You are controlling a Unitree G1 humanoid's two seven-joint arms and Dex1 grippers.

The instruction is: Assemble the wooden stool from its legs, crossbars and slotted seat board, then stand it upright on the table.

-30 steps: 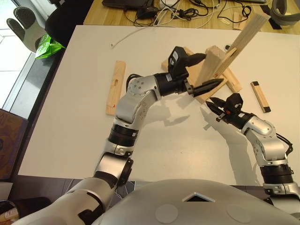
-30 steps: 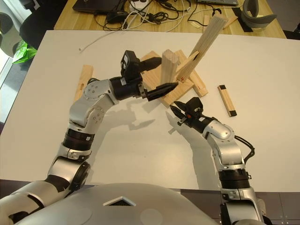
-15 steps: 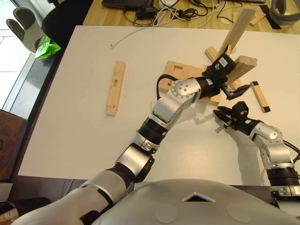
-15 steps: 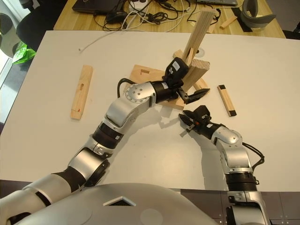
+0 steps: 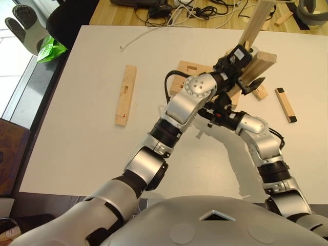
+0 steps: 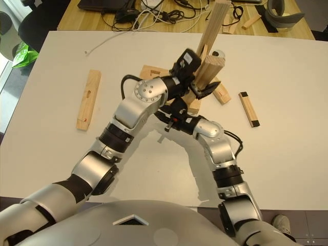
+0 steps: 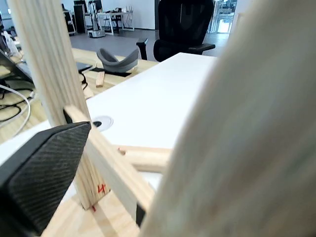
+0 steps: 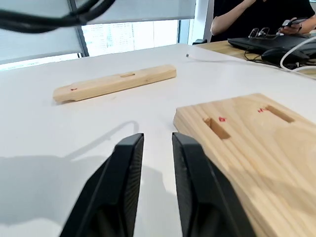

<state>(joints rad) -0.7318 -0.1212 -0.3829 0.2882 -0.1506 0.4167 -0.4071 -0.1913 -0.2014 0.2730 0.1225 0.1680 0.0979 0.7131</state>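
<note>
The left gripper (image 5: 252,77) is wide open beside the thick leg (image 5: 262,60) near the far right of the table (image 5: 77,128), and one dark finger (image 7: 39,177) is showing beside it. That leg is standing apart from a long leg (image 6: 212,23) that is standing tilted, and a crossbar (image 7: 113,173) is slanting out of the long leg just beside the finger. The seat board (image 8: 247,143) is lying flat under and beside this cluster with two slots facing up. The right gripper (image 8: 158,173) is hovering low over the table just beside the board's edge, its fingers slightly apart with nothing between them. A slotted bar (image 5: 125,95) is lying well apart to the left, and a dark-tipped stick (image 5: 284,105) is lying to the right.
</note>
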